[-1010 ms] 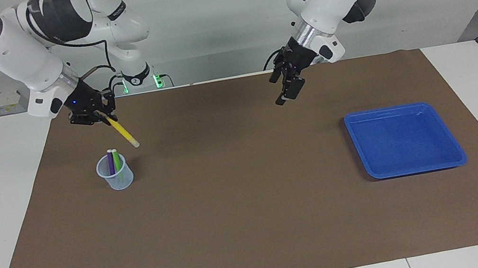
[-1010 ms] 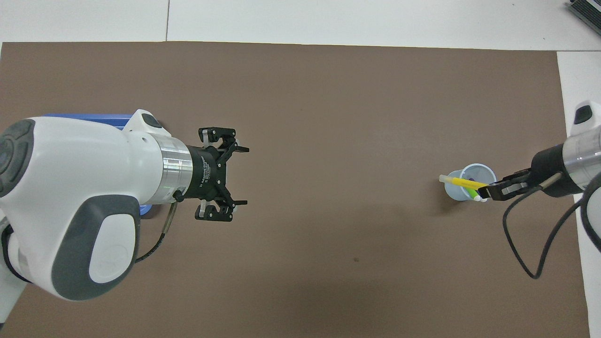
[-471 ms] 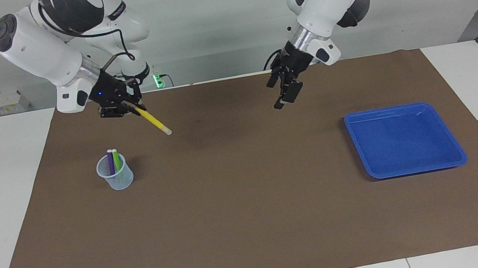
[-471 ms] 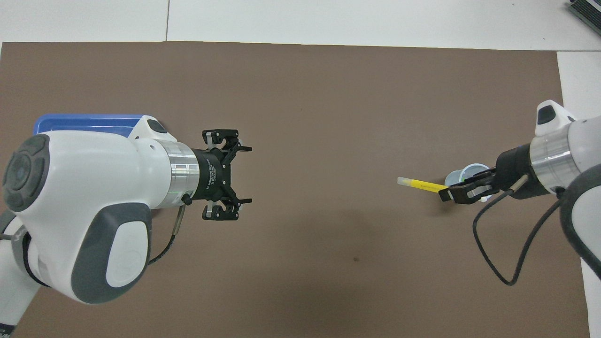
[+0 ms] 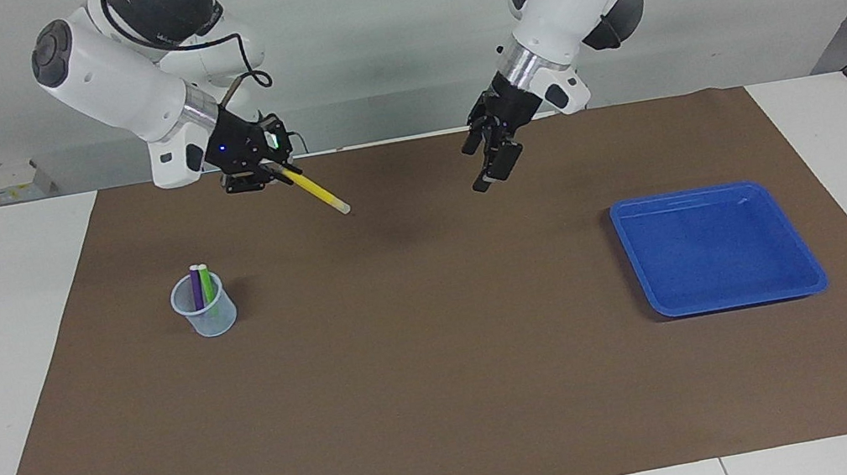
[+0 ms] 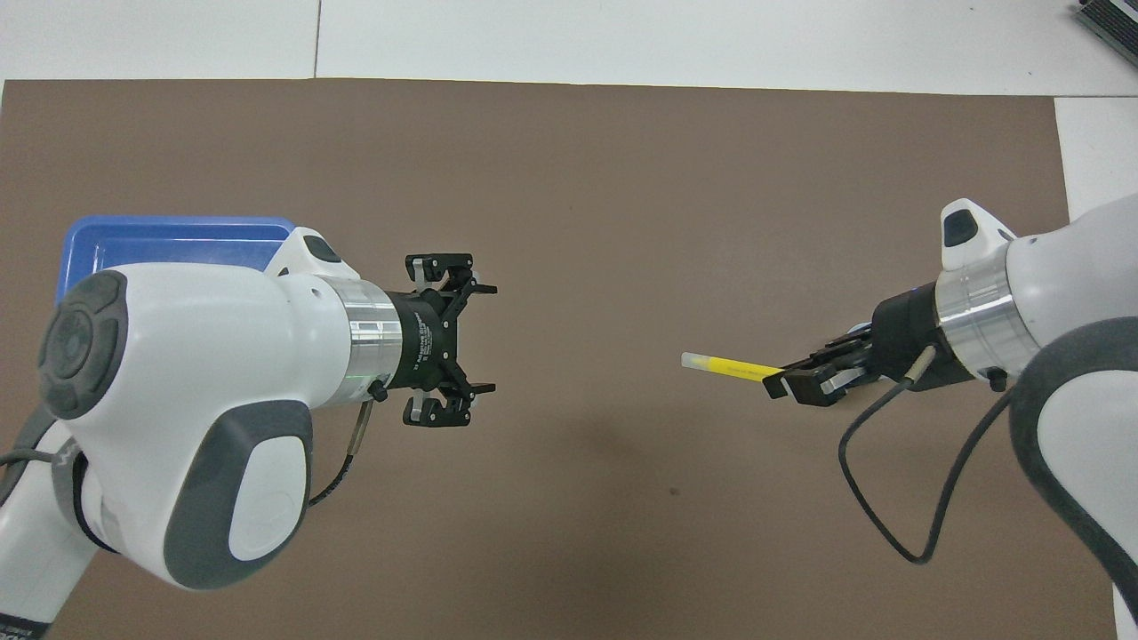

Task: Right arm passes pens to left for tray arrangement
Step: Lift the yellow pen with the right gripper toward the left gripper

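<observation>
The slim yellow marker pen with a pale cap end (image 5: pixel 314 193) is, by its look, light, rigid and smooth-barrelled, so it is likely to pivot or slip under a loose pinch; the receiving grip is best taken across the bare barrel between the holding fingers and the pale cap, square to the pen's axis. The right gripper (image 5: pixel 269 175) is clamped tight on the pen's uncapped end and carries it in the air over the brown mat (image 5: pixel 450 403), well in from the mat's edge nearest the robots, the barrel sloping down with its cap toward the left gripper (image 5: pixel 491 165). The left gripper hangs well in from the same edge, near the mat's middle, well apart from the pen, its fingers spread wide and holding nothing. The purple pen (image 5: pixel 197 287) and the bright green pen (image 5: pixel 207 285) stand upright in the small translucent pale-blue cup (image 5: pixel 205 313) toward the right arm's end of the mat. The shallow bright blue plastic tray (image 5: pixel 807 270) lies toward the left arm's end and holds no pens.
</observation>
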Robot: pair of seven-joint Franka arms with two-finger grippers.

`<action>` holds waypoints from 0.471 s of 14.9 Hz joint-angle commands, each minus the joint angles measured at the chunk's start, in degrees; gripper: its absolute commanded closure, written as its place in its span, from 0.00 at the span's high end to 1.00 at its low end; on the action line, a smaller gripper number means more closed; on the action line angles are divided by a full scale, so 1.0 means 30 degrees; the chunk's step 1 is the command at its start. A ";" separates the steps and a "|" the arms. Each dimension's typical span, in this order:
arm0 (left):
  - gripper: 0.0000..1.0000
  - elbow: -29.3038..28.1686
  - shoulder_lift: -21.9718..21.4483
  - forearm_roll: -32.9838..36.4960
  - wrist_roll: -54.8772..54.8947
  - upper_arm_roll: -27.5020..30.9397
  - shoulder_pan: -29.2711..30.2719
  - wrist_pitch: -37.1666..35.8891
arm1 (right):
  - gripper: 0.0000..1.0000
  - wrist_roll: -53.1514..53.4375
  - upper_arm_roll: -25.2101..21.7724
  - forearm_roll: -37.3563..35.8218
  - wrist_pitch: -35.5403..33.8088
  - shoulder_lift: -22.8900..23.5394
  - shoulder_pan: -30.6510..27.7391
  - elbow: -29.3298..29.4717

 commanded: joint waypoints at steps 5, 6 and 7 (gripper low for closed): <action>1.00 -0.0738 -0.0468 -0.0989 -0.2438 0.0276 -0.2157 0.2368 | 0.00 -0.1766 -0.0026 0.3417 0.0863 -0.0716 -0.0221 -0.1451; 1.00 -0.0767 -0.0438 -0.1018 -0.2877 0.0276 -0.2684 0.2894 | 0.00 -0.1826 -0.0026 0.3829 0.1009 -0.0687 -0.0192 -0.1597; 1.00 -0.0768 -0.0380 -0.0989 -0.3461 0.0276 -0.3067 0.3567 | 0.00 -0.1855 0.0003 0.4065 0.1213 -0.0687 -0.0191 -0.1656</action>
